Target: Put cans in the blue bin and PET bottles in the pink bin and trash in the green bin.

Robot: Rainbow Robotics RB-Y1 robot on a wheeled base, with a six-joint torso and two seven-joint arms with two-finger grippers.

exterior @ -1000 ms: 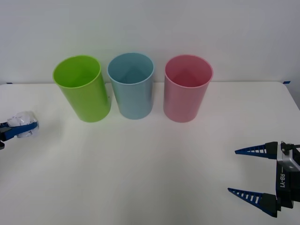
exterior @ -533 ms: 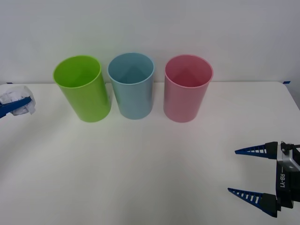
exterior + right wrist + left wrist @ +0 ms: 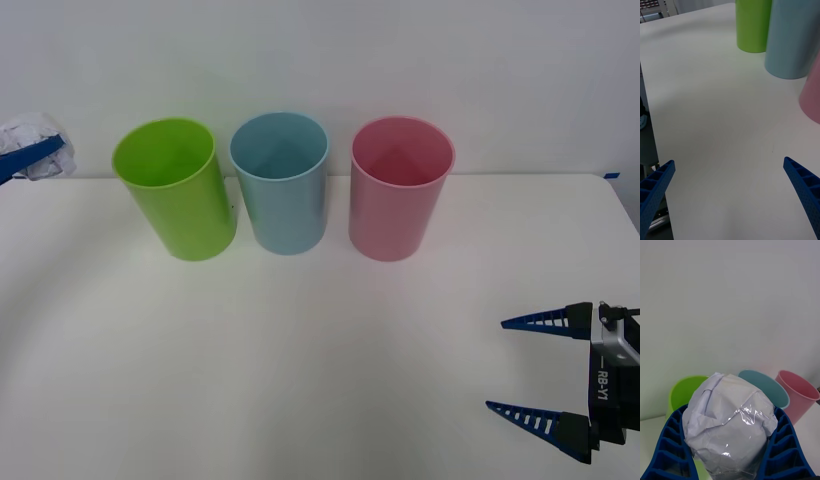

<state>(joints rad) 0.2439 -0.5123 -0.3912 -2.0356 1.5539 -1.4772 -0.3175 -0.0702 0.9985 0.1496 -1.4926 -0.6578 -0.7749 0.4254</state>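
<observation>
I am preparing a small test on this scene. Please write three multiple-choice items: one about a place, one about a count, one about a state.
1. Where does the blue bin stand?
A. between the green bin and the pink bin
B. at the row's right end
C. alone near the front edge

2. How many bins stand on the table?
A. two
B. three
C. four

3. What is the state of the left gripper?
A. open and empty
B. shut on the trash
C. resting inside the pink bin

Answers:
1 A: in the front view the blue bin is the middle one of the row.
2 B: one green, one blue and one pink bin stand there.
3 B: the left wrist view shows both blue fingers pressed against the crumpled white ball, held to the left of the green bin. The right gripper waits open at the table's right front.
</observation>
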